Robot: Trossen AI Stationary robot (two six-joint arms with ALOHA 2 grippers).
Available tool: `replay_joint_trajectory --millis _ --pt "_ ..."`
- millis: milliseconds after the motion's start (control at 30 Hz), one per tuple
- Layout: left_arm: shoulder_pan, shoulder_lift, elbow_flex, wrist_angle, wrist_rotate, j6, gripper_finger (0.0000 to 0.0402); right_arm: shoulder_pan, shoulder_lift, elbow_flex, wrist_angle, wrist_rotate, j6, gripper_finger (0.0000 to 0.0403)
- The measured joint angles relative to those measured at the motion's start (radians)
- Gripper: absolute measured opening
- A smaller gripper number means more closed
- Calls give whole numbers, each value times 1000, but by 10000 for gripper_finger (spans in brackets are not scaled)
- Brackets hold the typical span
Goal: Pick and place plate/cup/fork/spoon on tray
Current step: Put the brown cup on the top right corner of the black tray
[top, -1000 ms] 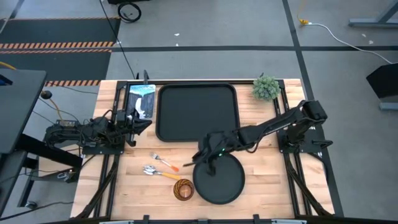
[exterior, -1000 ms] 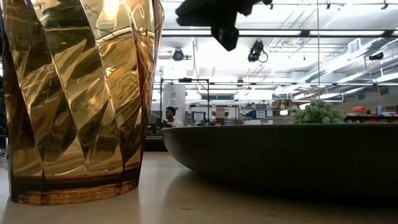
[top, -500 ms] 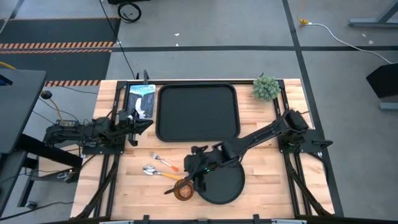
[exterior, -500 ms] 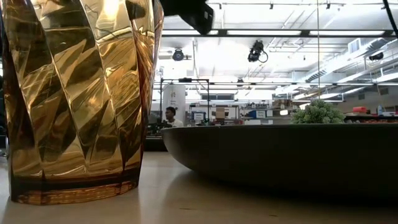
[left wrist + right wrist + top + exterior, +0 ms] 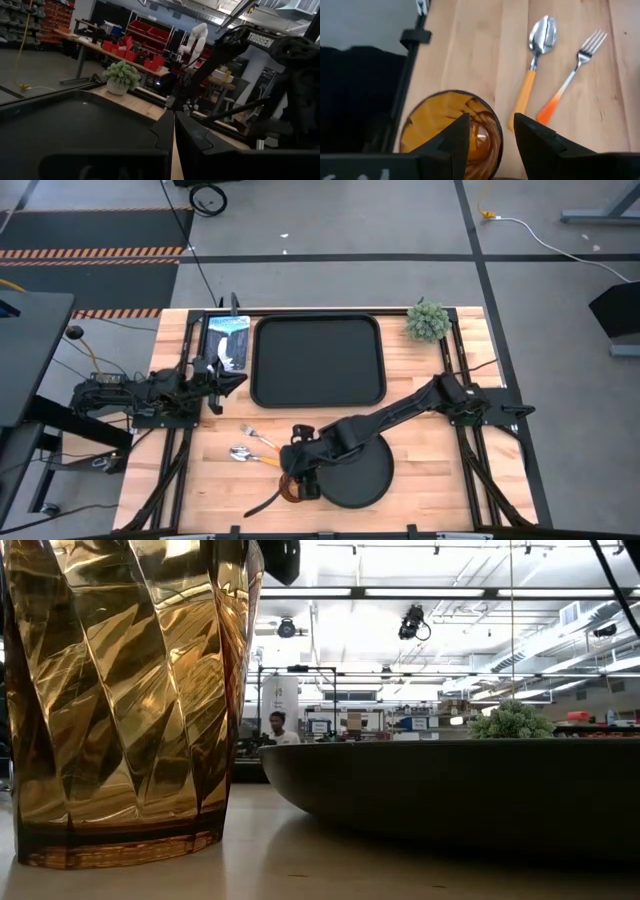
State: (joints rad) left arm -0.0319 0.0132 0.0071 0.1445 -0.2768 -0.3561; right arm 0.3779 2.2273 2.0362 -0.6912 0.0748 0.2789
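The amber ribbed cup stands upright on its base on the wood table near the front edge, left of the round black plate. My right gripper hovers open over the cup: one finger above its hollow, the other outside its rim; I see no touch. The fork and the spoon lie flat on the table just beyond the cup. The black tray lies at the table's far middle. My left gripper waits shut at the tray's left side.
A green plant ball stands at the far right corner. A blue-white card lies left of the tray. In the low view the cup fills the left and the plate's rim the right. A person stands far off in the room.
My right gripper has moved from above the plate's far left rim toward the table's left and near edge, and now stands over the cup. The cup, plate, fork and spoon have stayed where they were.
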Motion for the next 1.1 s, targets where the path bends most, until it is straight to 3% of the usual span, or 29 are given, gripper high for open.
replay_joint_trajectory --millis 133,300,367,700,1100 --pt "0 0 0 -26 41 0 23 2 25 26 -32 49 -44 161" --pt "0 0 0 -33 244 7 23 13 39 27 -51 92 -92 164" --pt "-1 0 0 -34 279 8 23 13 42 27 -63 92 -92 172" --pt "0 0 0 -39 280 8 23 23 45 27 -78 81 -25 219" --pt "0 0 0 -38 278 8 23 22 45 27 -145 44 93 178"
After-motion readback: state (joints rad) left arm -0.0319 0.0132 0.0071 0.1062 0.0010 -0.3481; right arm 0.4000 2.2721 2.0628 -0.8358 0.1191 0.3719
